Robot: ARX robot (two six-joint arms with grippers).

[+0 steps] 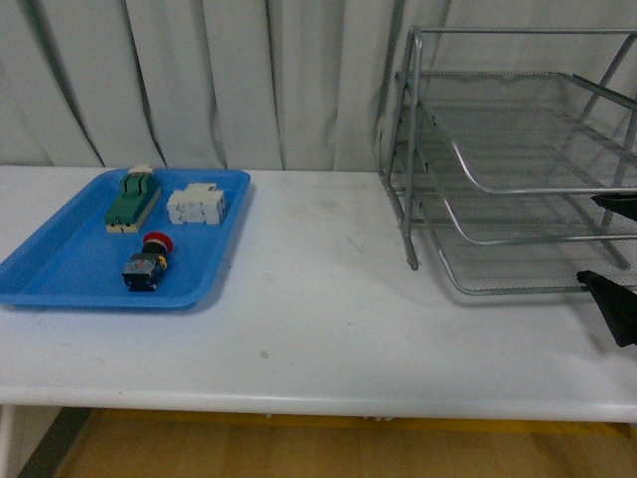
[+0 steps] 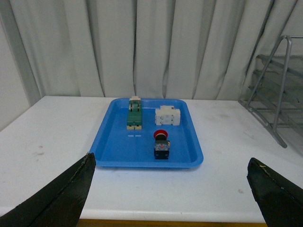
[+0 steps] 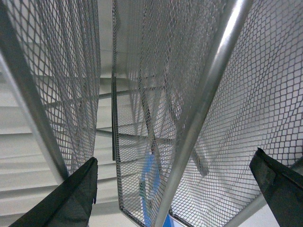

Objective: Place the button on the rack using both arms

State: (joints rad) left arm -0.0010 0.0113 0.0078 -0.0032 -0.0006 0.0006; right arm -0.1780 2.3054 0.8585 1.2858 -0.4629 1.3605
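White table (image 1: 318, 329): button (image 1: 147, 265) in blue tray (image 1: 60, 269), left gripper (image 2: 170, 160) gaping wide, right gripper (image 3: 175, 156) gaping wide at the rack (image 1: 528, 134).

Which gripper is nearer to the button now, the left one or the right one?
Left. The left gripper faces the button in the tray; the right gripper is far off at the rack.

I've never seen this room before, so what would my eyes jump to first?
Probably the bright blue tray on the left of the white table. The red-capped button lies near its front edge, with a green-and-cream switch block and a white terminal block behind it. After that you'd notice the big silver wire-mesh rack with three tiers, standing on the right.
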